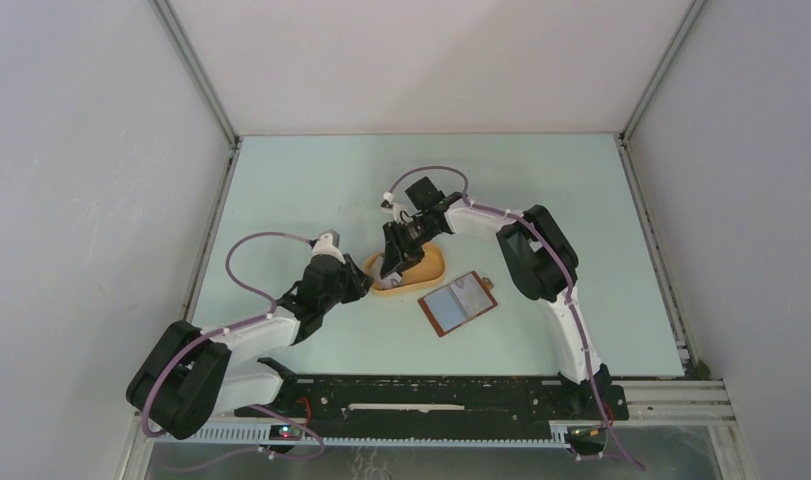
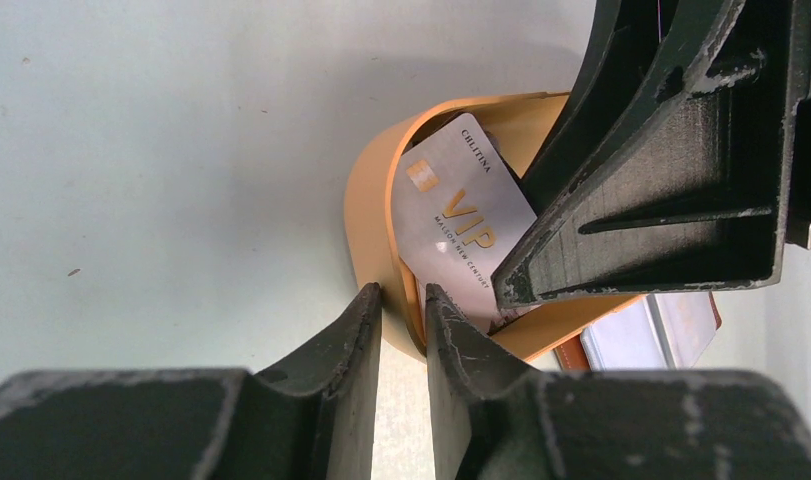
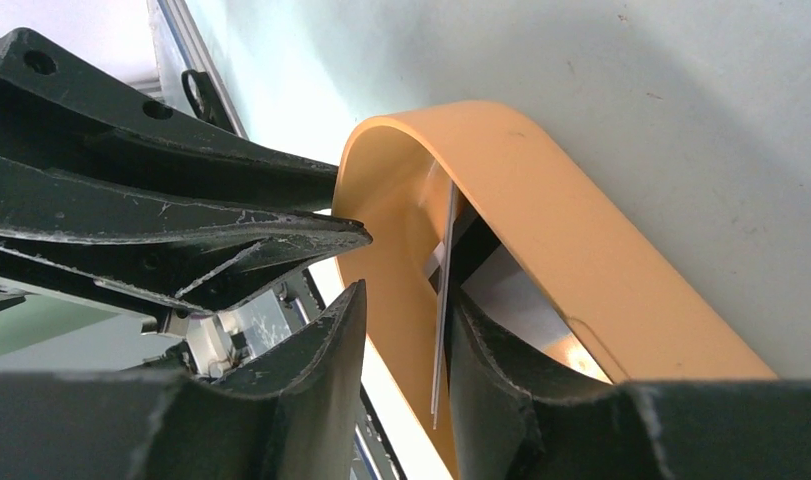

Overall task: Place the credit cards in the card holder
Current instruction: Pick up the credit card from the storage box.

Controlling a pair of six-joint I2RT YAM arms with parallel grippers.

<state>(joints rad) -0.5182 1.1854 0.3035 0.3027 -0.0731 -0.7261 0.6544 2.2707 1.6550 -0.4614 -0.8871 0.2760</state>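
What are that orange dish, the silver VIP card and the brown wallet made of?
The orange oval tray looks like moulded plastic: smooth, uniform satin wall. The silver VIP card seems plastic: thin, semi-gloss, gold print. The reddish-brown folding wallet could be leather or imitation; too small to tell.

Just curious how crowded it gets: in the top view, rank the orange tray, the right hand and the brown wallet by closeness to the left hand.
1. Orange tray: the left hand touches its left end.
2. Right hand: inside the tray, just beyond.
3. Brown wallet: lying open right of the tray, farthest.
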